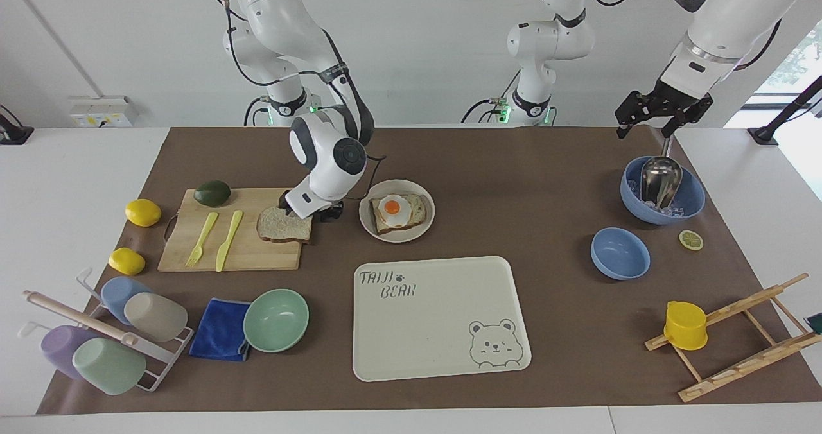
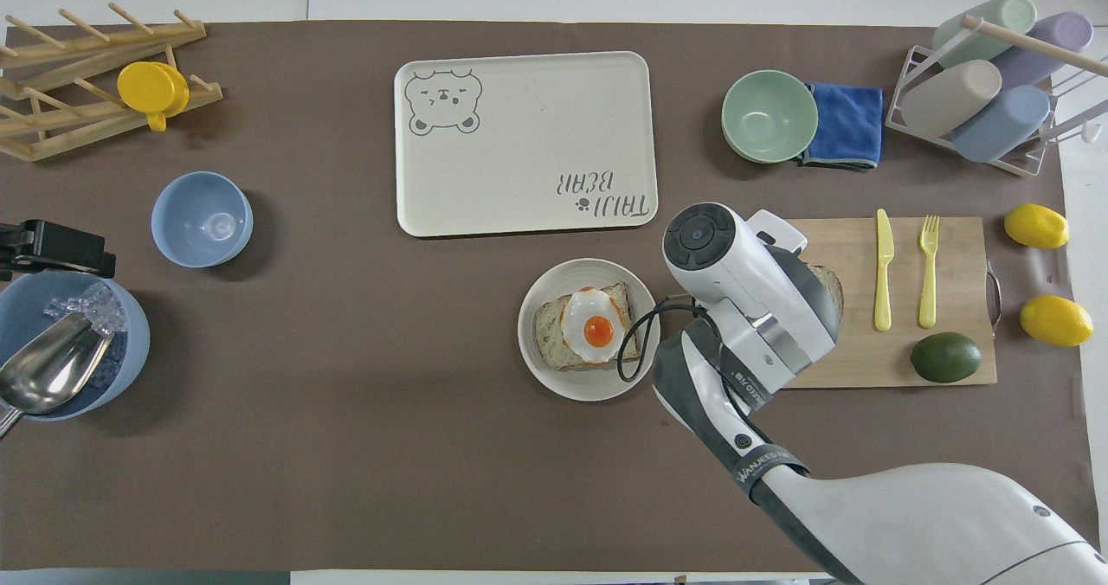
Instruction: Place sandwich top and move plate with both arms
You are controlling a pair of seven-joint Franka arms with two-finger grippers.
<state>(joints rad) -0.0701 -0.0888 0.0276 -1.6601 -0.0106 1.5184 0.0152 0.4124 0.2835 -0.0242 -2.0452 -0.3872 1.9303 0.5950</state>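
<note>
Sandwich top [image 1: 284, 225] flat on cutting board [image 1: 192, 254], beside plate [image 1: 424, 225] toward right arm's end of counter [image 1: 514, 177]. Right tool [image 1: 313, 210] low at slice's edge, grip unreadable. Left tool [image 1: 661, 116] waiting above ice bowl [image 1: 693, 193], spread undetermined.

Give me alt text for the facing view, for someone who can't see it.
The right gripper is down at the plain bread slice on the cutting board, beside the plate holding the egg-topped slice. The left gripper waits over the blue bowl holding a metal scoop.
</note>
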